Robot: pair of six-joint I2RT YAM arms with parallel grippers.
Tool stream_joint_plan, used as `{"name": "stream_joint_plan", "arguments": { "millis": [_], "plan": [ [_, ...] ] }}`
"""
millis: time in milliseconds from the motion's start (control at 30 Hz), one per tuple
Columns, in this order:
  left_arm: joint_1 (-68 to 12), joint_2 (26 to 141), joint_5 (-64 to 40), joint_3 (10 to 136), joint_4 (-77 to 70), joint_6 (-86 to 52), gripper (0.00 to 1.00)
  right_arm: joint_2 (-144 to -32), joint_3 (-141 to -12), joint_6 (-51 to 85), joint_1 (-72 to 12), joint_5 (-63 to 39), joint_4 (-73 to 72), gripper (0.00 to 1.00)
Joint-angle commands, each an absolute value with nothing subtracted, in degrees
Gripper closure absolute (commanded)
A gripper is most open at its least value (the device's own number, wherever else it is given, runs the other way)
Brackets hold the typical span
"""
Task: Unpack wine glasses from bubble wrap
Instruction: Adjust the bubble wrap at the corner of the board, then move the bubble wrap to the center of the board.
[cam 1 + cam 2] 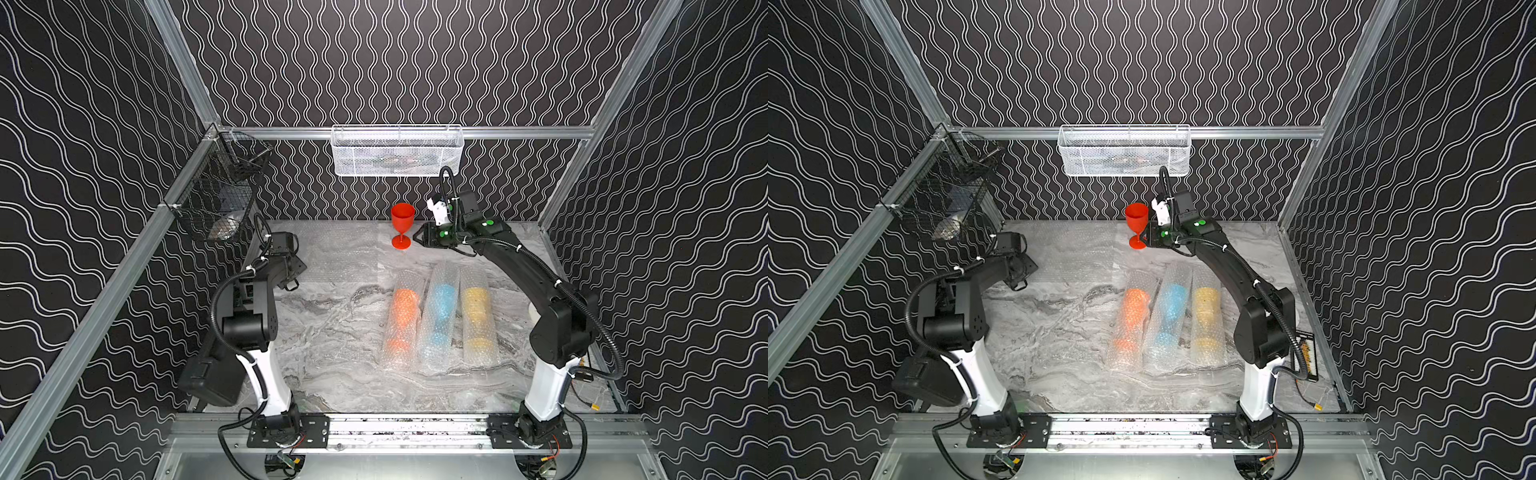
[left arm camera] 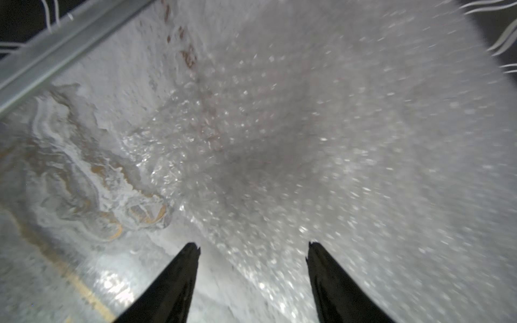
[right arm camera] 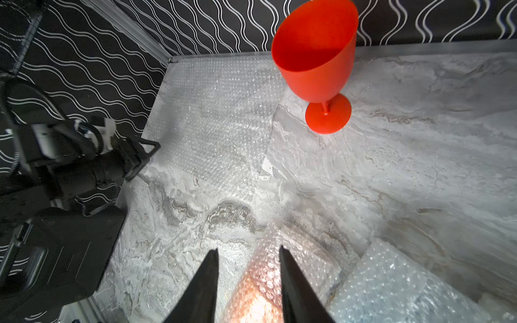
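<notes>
- Closest in: 3 glasses lie side by side on the tabletop (image 1: 332, 340), each rolled in its own tube of bubble wrap (image 1: 476, 359). That's the orange glass (image 1: 403, 320), blue glass (image 1: 441, 313) and yellow glass (image 1: 478, 316). The bowls point toward the back wall and the feet toward the front.
- A bit further back and off to the left, a loose sheet (image 1: 332, 253) of wrap lies flat and is pretty hard to spot against the marble.
- The left gripper (image 2: 253, 246) hangs low over that sheet's near edge, jaws wide apart, nothing in them.
- Near the back wall, the red glass (image 1: 402, 226) stands upright and totally bare.
- The right gripper (image 3: 248, 250) sits just beside the red glass, jaws partway apart and gripping nothing. From above I can't see it touching the glass.
- Furthest back, a white basket (image 1: 397, 151) hangs on the wall.
- My read: 1 of 4 is done and the robot is between glasses.
- The orange tube is the closest to the right gripper, so I'd bet on that one next.
- It probably needs 1 gripper pinching the loose wrap end while the other steadies or pulls, without shoving the neighbouring tubes.
</notes>
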State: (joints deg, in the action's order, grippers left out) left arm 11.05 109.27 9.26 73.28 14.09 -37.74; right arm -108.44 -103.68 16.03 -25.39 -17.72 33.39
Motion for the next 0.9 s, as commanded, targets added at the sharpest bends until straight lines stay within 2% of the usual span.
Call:
{"name": "stream_joint_plan", "arguments": {
  "millis": [0, 267, 467, 667, 867],
  "plan": [
    [10.4, 105.0, 6.7, 70.9, 12.1, -37.5, 0.33, -107.2, -101.9, 16.7, -25.3, -19.5, 32.5, 0.63],
    [4.6, 97.1, -3.4, 64.8, 10.1, -37.1, 0.33, -103.7, -91.4, 18.4, -25.1, -22.0, 29.3, 0.62],
    [-5.1, 93.0, -9.7, 62.0, 12.3, -36.9, 0.33, -99.2, -83.9, 18.4, -25.2, -24.6, 33.0, 0.62],
    [-13.7, 89.7, -21.9, 56.3, 9.5, -37.0, 0.33, -94.3, -77.1, 18.3, -25.3, -26.5, 37.9, 0.61],
    [-22.4, 89.4, -25.4, 56.6, 16.0, -32.1, 0.32, -94.0, -73.0, 21.3, -28.2, -28.6, 38.0, 0.61]
  ]
}}
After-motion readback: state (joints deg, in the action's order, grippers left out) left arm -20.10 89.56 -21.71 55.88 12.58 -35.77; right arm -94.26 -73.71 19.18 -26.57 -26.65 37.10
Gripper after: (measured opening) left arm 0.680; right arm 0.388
